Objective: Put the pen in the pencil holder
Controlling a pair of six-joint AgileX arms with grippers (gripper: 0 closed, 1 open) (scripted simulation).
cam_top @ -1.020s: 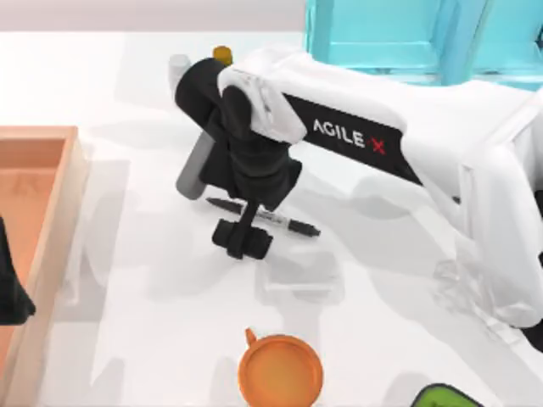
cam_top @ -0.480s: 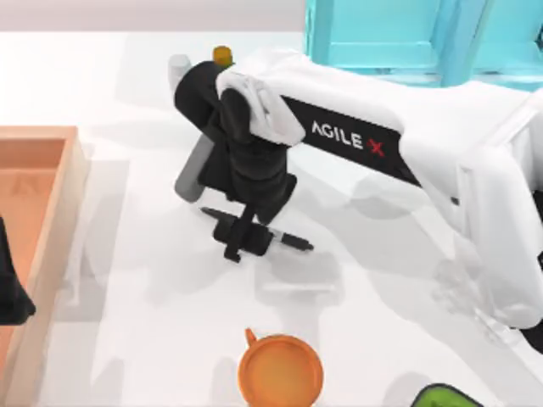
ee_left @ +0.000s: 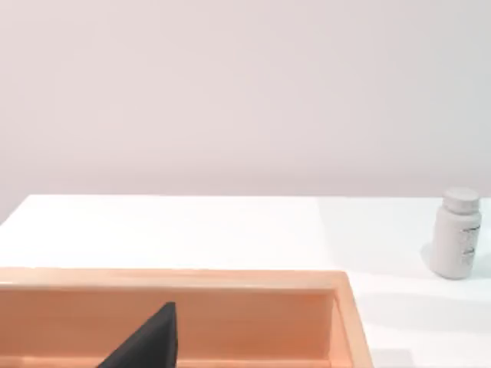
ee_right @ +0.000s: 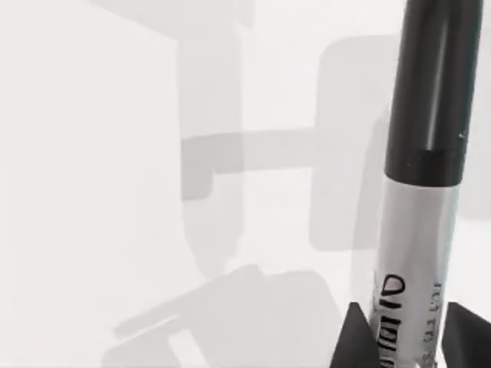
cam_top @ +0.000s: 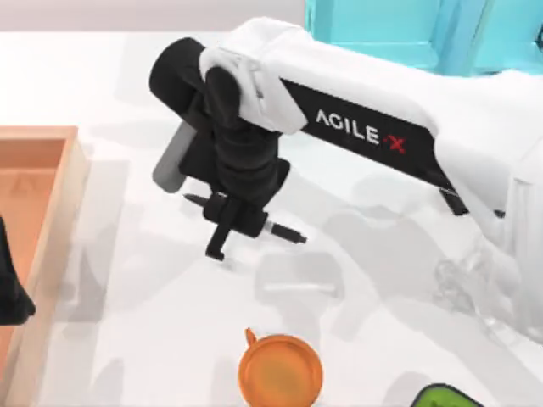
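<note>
1. Near the middle of the table (cam_top: 170, 339), your right gripper (cam_top: 233, 222) is clenched on the pen (cam_top: 284, 231), which lies crosswise in its grasp, one end sticking out left and the other right.
2. From the right wrist view you see the pen (ee_right: 418, 192) between the two dark fingertips (ee_right: 354, 341), gripped on the pale printed barrel; its shadow falls apart from it on the white surface, so judge it lifted clear of the table.
3. Expect the pen to be light and stiff; it should not bend, but its smooth round barrel could roll or slide between the pads.
4. Your hold sits near mid-barrel, which looks balanced; a hold near either black end would probably let it pivot.
5. To drop it in a holder you would likely need to tip the pen upright, so watch for slippage as you rotate.
6. Your left arm (cam_top: 10, 292) is parked at the left edge by the orange tray (cam_top: 72, 170); I cannot tell its finger state.
7. An orange cup (cam_top: 280, 371) stands at the near edge.
</note>
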